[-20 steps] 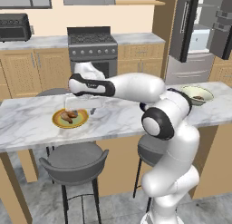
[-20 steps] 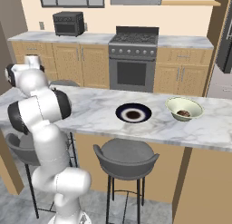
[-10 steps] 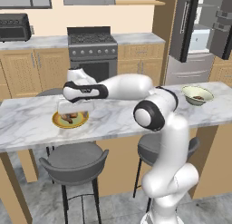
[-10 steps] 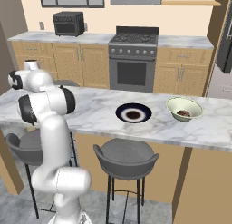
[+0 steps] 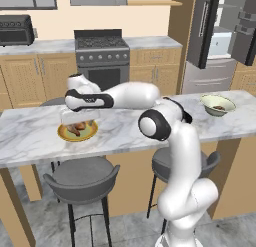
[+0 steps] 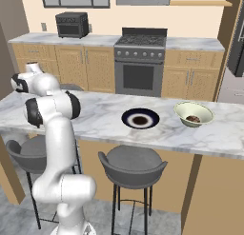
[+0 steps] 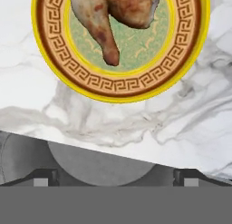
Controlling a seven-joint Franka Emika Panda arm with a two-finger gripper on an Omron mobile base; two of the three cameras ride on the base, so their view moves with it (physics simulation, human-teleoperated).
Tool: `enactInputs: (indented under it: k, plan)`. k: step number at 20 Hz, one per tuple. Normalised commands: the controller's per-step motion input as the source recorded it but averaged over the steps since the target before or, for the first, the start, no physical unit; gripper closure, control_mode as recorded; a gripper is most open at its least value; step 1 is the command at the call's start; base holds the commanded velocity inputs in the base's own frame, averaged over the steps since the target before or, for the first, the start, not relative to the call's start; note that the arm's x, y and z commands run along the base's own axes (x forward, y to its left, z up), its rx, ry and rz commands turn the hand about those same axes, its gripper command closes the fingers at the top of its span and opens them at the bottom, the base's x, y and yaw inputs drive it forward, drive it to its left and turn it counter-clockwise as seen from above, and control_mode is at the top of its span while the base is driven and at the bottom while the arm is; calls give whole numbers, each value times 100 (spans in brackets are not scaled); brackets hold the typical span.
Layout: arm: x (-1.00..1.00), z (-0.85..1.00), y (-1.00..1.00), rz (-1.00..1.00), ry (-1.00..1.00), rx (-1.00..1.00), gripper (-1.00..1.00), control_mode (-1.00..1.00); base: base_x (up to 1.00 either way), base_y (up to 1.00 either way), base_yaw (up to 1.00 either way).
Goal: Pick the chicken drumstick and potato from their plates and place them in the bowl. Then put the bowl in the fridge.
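The chicken drumstick (image 5: 76, 129) lies on the golden-yellow plate (image 5: 90, 134) at the left of the marble island. My gripper (image 5: 69, 120) hangs just above it, open. In the hand view the drumstick (image 7: 113, 19) fills the top, inside the plate's patterned rim (image 7: 118, 88), and my gripper (image 7: 115, 177) shows its tips wide apart with nothing between them. The cream bowl (image 5: 218, 104) stands at the island's right end with the dark-brown potato (image 6: 193, 118) in it. The dark plate (image 6: 140, 119) sits mid-island. The fridge (image 5: 220, 36) stands open at the back right.
Two grey stools (image 5: 82, 178) (image 6: 132, 163) stand under the island's near edge. A stove (image 5: 102, 56) and wooden cabinets (image 6: 86, 67) line the back wall. My arm reaches across the island's left half. The counter edge (image 7: 136, 153) runs just below the yellow plate.
The arm has swung further left and stretched out, bringing the hand down over the yellow plate and the drumstick. The jaws have stayed open.
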Motion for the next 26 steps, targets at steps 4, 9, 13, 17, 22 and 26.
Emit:
enactInputs:
  k: [4,9,13,17,22,26]
  plan:
    - [13,-39,22,4,0,0,-100,-100,0,0,0]
    - [24,-36,5,3,-2,0,-100,-100,0,0,0]
    - [26,-9,0,0,0,-3,-100,-100,0,0,0]
    - [28,-14,0,0,0,0,-100,-100,0,0,0]
    - [32,-27,0,0,0,0,-100,-100,0,0,0]
    - [33,-26,2,0,0,0,-100,-100,0,0,0]
